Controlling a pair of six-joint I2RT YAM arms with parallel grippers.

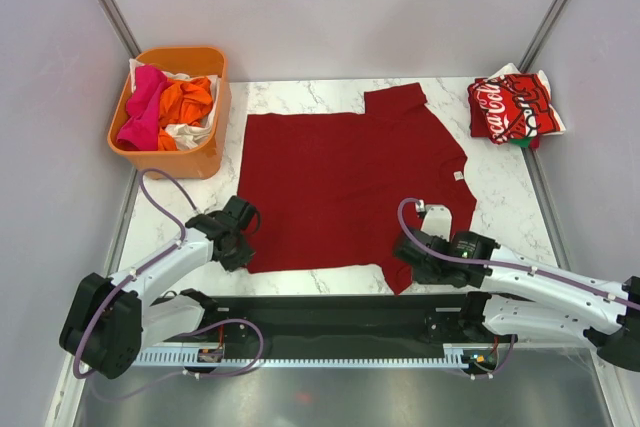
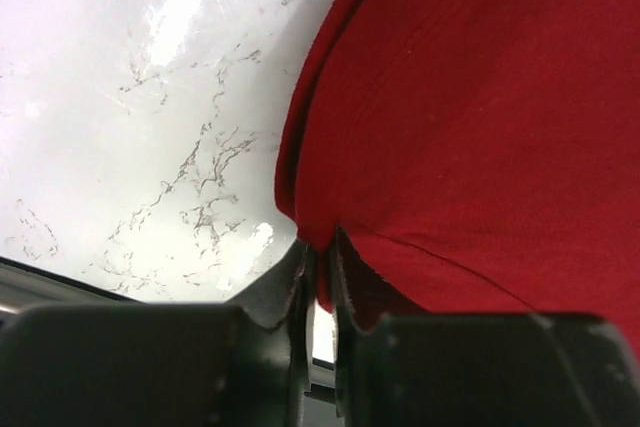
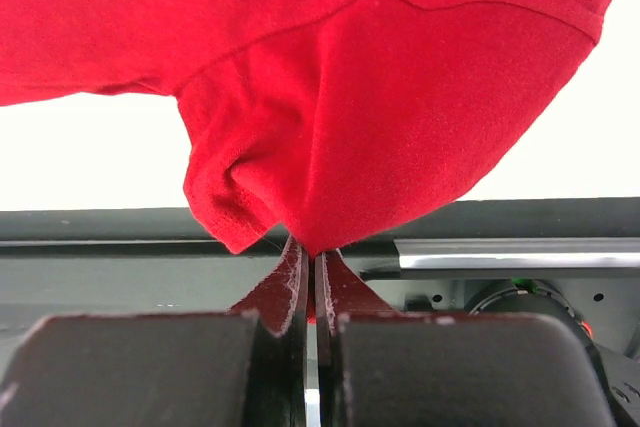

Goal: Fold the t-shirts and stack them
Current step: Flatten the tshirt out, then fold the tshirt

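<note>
Dark-red short-sleeved cloth tee lies flat on the white marble counter, long axis 9-to-3, collar at 3. Left claw pinches the near hem corner and right claw pinches the near sleeve. Everything else sits toward 12, so I'd guess the fold goes that way.

Two white-shelled arms on show: the left arm and the right arm, both broken up by chunky black joint housings, the biggest a black shoulder block. A purple cable loops off the left one, and a second cable of the same purple runs along the right. The left claw and right claw are black. Up close, the fingers are matte dark slabs. Along the bases runs a silver perforated rail.
</note>
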